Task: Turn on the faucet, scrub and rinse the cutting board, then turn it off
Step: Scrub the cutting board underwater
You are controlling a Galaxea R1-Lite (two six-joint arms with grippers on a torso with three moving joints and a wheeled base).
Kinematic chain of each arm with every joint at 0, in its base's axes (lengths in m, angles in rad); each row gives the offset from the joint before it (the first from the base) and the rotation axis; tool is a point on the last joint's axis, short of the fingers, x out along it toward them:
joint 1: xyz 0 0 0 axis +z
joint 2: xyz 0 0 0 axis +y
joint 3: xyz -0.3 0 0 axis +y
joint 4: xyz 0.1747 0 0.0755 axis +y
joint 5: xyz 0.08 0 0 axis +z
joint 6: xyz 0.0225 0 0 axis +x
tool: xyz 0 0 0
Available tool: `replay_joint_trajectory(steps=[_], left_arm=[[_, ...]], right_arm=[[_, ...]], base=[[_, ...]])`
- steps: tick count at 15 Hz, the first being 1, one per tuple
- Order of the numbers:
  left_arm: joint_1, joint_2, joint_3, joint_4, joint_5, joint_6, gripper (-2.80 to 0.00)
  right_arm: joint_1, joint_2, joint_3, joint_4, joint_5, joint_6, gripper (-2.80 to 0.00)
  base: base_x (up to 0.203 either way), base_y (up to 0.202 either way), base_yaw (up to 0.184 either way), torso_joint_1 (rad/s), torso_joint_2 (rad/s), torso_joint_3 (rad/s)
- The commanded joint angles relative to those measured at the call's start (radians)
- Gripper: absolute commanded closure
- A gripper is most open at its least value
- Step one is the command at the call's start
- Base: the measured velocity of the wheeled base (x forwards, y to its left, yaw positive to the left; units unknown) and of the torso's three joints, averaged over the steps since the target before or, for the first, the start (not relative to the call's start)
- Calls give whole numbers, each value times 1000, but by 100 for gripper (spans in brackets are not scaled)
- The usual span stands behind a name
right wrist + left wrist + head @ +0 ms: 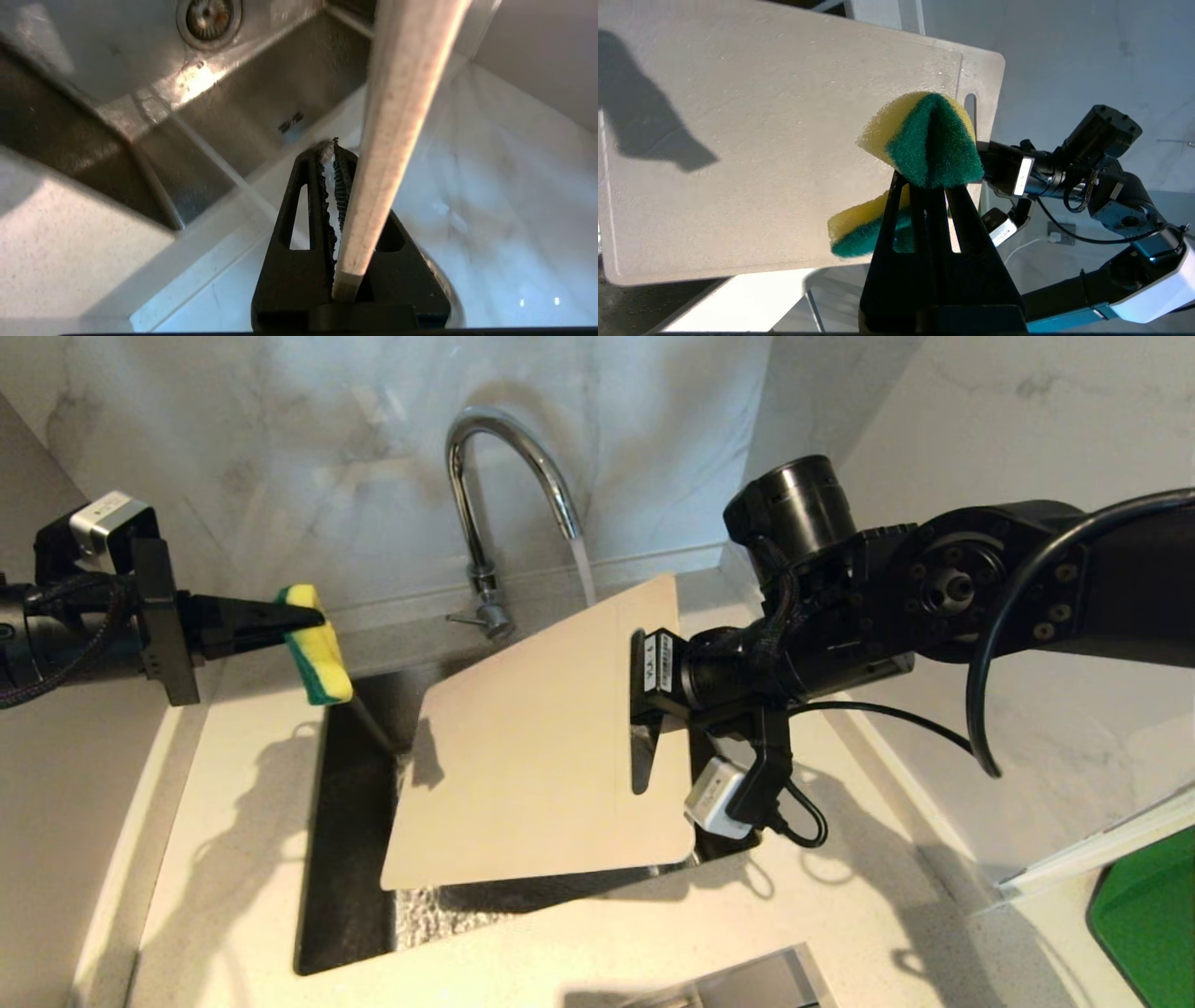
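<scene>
The chrome faucet (504, 476) is running; a stream of water (583, 569) falls behind the far edge of the cutting board (532, 747). The cream board hangs tilted over the sink (345, 896). My right gripper (646, 747) is shut on its handle end. In the right wrist view the board's edge (402, 116) runs between the jaws of that gripper (334, 151). My left gripper (303, 616) is shut on a yellow and green sponge (317, 653), left of the board and apart from it. The left wrist view shows this gripper (927, 179) pinching the folded sponge (924, 140) before the board's face (761, 140).
The faucet's thin lever (467, 618) sticks out leftward at its base. Pale countertop (233, 859) surrounds the sink, with marble walls behind and to the right. The drain (209, 16) shows in the sink floor. A green object (1148, 915) sits at the lower right.
</scene>
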Motion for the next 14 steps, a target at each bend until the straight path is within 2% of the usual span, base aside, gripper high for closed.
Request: replay_joint_trajectory(steps=[1,4,7,12,14], left_arm=[[-6,5,3,-1,-4,-5,0],[-27,14,11,-1,-4,-6,0],[-109,31,41,-11,3,-8,0],[-146,128,100,-165,31,-75,0],[-153,150,103,-170,47,-75,0]], right_arm=[[19,-3,11,1,3,-15,0],[81,-4,11,0,-20,12,0],[133,-1,6,-2,-43,43,0],[172,-18,9,-2,-45,49,0],[186,-18,11,-2,-46,56,0]], base=[[0,0,0,0,0,0],[0,0,0,0,0,0],[0,0,0,0,0,0],[0,0,0,0,0,0],[0,0,0,0,0,0]])
